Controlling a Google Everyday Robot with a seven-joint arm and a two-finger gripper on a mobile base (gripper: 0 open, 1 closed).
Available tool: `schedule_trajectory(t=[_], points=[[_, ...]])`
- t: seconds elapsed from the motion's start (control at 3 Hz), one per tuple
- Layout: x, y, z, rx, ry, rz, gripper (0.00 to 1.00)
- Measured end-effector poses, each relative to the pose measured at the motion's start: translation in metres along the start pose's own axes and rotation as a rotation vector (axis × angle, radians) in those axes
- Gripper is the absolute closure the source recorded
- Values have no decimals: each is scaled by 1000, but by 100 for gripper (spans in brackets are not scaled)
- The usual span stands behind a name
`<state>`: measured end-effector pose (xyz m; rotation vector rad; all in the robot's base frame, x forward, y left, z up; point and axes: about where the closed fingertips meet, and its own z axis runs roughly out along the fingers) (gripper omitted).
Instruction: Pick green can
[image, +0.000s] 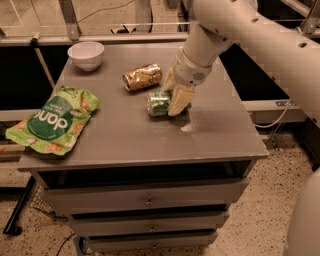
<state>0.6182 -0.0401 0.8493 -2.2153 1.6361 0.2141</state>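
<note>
The green can (158, 103) lies on its side near the middle of the grey table top (125, 140), with a green and white mottled label and silver ends. My gripper (171, 100) reaches down from the upper right onto the can's right end. One cream finger (180, 99) stands in front of the can and the other (168, 81) behind it, with the jaws apart and straddling the can. The can rests on the table.
A golden-brown can (142, 76) lies on its side just behind the green can. A white bowl (86, 53) stands at the back left corner. A large flat green snack bag (54, 120) lies at the left edge. Drawers sit under the table top.
</note>
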Motion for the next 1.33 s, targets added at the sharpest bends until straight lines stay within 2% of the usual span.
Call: schedule_trajectory(t=[0.33, 0.67, 1.0, 1.33], points=[[4, -1, -4, 34, -49, -1, 74], [2, -4, -32, 119, -90, -33, 95], [-5, -8, -68, 204, -81, -87, 100], [-11, -11, -96, 257, -54, -126, 100]])
